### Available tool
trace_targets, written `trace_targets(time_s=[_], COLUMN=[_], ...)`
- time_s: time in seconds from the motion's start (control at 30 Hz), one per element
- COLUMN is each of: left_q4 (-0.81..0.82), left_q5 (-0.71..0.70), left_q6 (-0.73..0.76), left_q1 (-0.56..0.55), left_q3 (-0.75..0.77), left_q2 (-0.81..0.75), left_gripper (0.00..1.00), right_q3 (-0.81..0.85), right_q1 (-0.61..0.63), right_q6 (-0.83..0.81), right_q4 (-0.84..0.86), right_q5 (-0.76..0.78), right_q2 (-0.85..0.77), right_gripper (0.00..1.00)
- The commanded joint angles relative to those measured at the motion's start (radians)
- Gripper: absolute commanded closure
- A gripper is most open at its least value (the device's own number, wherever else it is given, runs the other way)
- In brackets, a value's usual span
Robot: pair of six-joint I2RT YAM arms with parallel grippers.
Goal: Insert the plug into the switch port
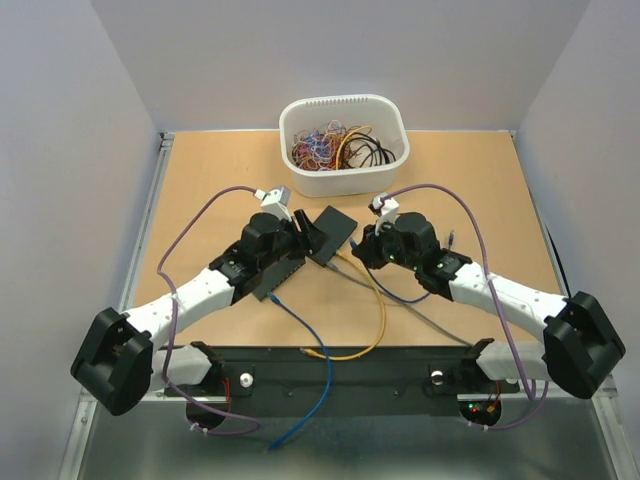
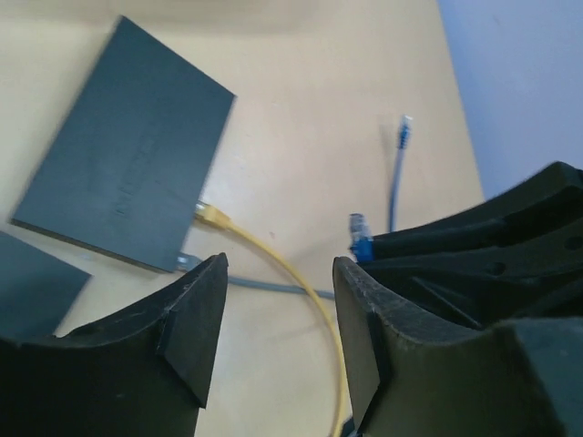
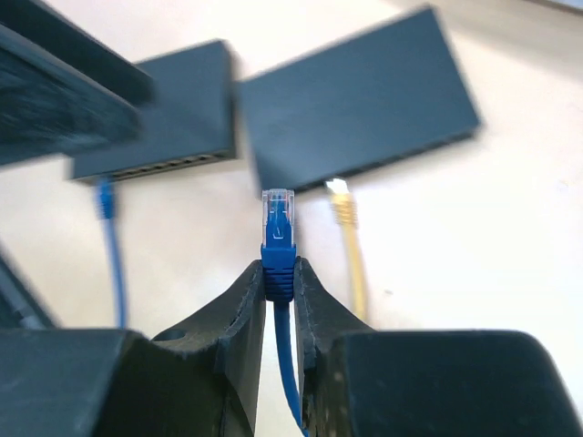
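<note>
My right gripper is shut on the boot of a blue plug, whose clear tip points at the front edge of a dark switch. A yellow plug sits in that switch just right of the blue tip. A second switch lies to the left with a blue cable in its port row. My left gripper hangs open over bare table and a yellow cable, beside the switch. From above, both grippers flank the switch.
A white bin of tangled cables stands at the back centre. Blue, yellow and grey cables run across the table toward the near edge. A loose blue plug lies on the table to the right.
</note>
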Motion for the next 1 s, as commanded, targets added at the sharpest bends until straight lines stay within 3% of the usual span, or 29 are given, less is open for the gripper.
trace_targets(time_s=[0.0, 0.3, 0.53, 0.77, 0.97], left_q4=[0.020, 0.055, 0.099, 0.124, 0.170], left_q5=[-0.014, -0.003, 0.004, 0.107, 0.168], left_q6=[0.088, 0.168, 0.218, 0.255, 0.264], left_q1=[0.071, 0.177, 0.221, 0.252, 0.252], left_q3=[0.051, 0.113, 0.200, 0.306, 0.308], left_q2=[0.053, 0.215, 0.374, 0.585, 0.642], left_gripper=[0.36, 0.35, 0.37, 0.41, 0.42], right_q3=[0.043, 0.086, 0.121, 0.170, 0.190], right_q1=[-0.008, -0.024, -0.028, -0.028, -0.029], right_q6=[-0.016, -0.012, -0.025, -0.031, -0.029], right_q4=[-0.056, -0.116, -0.116, -0.162, -0.162], right_q5=[0.214, 0.369, 0.360, 0.372, 0.348], right_q2=[0.044, 0.173, 0.245, 0.337, 0.382], right_gripper=[1.00, 1.00, 1.00, 1.00, 1.00])
